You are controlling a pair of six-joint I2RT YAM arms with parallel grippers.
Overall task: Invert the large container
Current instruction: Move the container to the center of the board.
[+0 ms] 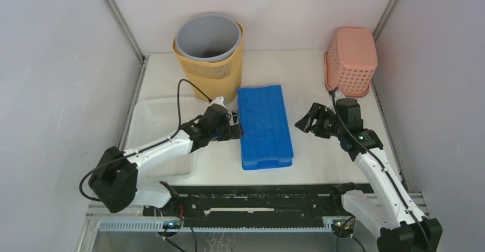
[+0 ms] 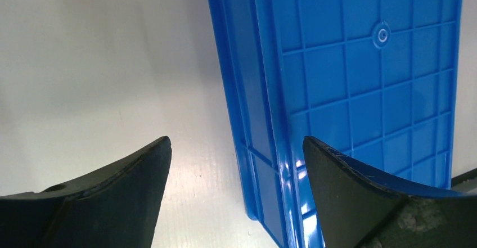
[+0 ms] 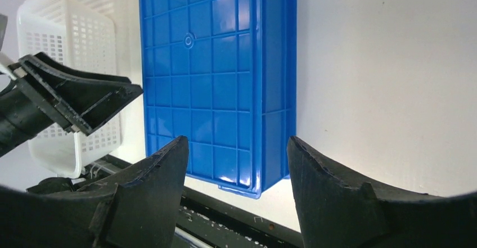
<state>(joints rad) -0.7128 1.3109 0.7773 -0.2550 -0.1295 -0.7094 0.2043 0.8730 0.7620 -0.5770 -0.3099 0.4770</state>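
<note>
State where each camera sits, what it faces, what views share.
Top external: above, behind, looking down on the table; left arm and right arm show.
Left wrist: on the left arm, facing the blue container's edge; left tool shows.
Right wrist: on the right arm, facing across the container toward the white basket; right tool shows.
All share the container.

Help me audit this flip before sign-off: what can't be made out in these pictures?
- What lies under the blue container: every view; its ribbed base faces up and covers it.
- Bottom of the grey bin: top view; shadowed, only a dark patch.
- White basket: top view, the left arm crosses it; right wrist view, cut by the top edge.
- Pink basket inside: top view; its own walls.
</note>
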